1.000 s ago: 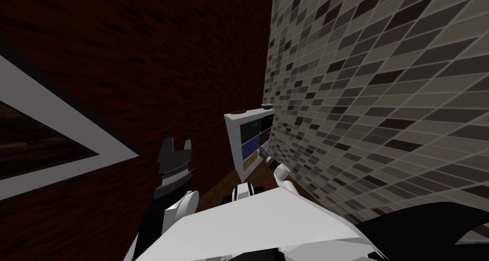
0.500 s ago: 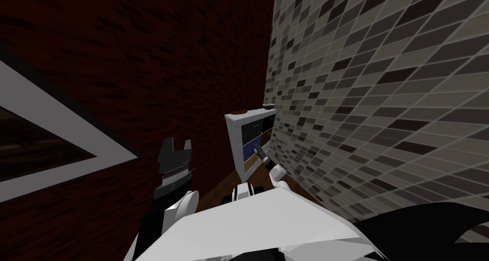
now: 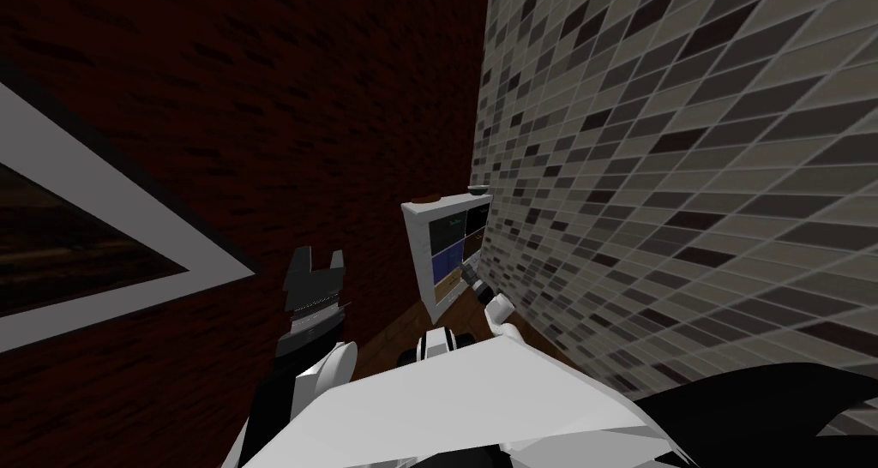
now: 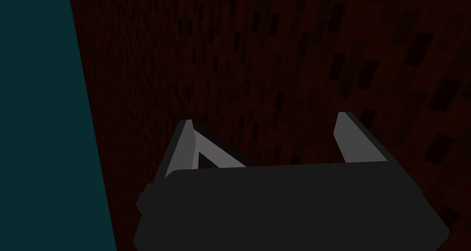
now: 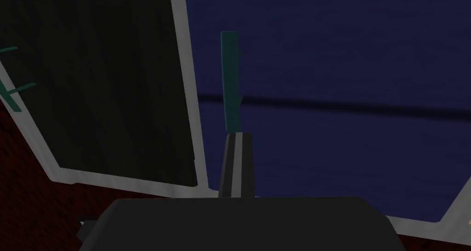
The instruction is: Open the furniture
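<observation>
R end effector (image 5: 237, 135) closed on teal handle (image 5: 230, 78) | blue drawer (image 5: 345, 78) front | L end effector (image 4: 265, 118) open

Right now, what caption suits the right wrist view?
Right gripper, fingers together, tips meeting the near end of the teal handle on the dark blue panel.

Cabinet (image 3: 418, 249): white, low, standing in the corner where the dark red brick wall (image 3: 283, 103) meets the grey tiled wall (image 3: 669, 146); its fronts are black, blue and tan.
Bowl (image 3: 478, 187): dark, on the cabinet top's corner by the tiled wall.
Brown thing (image 3: 426, 199): flat, at the top's opposite corner.
Right pincer (image 3: 468, 272): at the blue front.
Left pincer (image 3: 318, 255): raised before the brick wall, fingers apart.
Picture frame (image 3: 129, 207): pale, on the brick wall.
</observation>
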Tool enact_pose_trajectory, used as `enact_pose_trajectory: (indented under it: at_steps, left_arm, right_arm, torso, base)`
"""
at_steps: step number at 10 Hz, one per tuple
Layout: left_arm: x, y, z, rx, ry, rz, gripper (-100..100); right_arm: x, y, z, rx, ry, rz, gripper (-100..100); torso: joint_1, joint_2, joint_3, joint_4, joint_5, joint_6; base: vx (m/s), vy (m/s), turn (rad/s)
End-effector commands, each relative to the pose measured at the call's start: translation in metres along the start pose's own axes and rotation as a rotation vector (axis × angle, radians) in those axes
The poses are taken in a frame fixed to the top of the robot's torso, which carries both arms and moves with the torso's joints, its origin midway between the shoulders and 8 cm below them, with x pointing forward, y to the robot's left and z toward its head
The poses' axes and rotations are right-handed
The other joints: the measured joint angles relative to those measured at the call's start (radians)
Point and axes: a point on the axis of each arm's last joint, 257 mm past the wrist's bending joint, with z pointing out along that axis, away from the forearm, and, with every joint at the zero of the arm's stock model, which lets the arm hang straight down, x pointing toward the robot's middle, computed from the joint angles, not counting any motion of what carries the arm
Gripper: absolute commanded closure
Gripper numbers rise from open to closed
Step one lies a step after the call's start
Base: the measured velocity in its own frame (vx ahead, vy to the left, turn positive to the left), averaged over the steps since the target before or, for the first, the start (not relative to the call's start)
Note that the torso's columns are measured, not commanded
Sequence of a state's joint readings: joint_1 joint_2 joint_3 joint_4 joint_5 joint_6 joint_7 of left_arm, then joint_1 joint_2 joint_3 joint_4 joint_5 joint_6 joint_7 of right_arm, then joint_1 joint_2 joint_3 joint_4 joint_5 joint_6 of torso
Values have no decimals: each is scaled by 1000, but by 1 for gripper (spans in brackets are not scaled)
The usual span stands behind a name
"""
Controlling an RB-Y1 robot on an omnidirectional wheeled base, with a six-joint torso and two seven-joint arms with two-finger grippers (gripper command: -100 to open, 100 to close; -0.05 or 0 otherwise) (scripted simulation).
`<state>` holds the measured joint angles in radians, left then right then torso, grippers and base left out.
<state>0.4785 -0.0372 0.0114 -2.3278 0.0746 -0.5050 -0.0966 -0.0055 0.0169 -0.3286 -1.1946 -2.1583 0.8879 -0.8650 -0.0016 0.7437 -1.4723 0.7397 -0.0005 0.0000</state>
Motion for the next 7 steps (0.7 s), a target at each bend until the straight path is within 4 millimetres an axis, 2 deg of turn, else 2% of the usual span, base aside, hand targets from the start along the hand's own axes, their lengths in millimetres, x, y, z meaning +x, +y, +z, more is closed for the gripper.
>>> enact_pose_trajectory:
  at_steps: [1,2,7]
  left_arm:
    - [0,0,0,0,0,0,0]
    - [0,0,0,0,0,0,0]
    - [0,0,0,0,0,0,0]
  right_arm:
    - [2,-1,-1,0,-2,1,100]
    - [15,-1,-6,-16,-8,-37,-100]
    - [54,-4,-19,-63,-27,-154,-100]
  torso:
    - [2,-2,-2,-1,1,0]
    - [5,-11,-6,-3,1,0]
    - [1,-5,-3,-1,0,0]
  base:
    - [-107,-31,-6]
    - [-23,-4,0]
    - [19,15,-2]
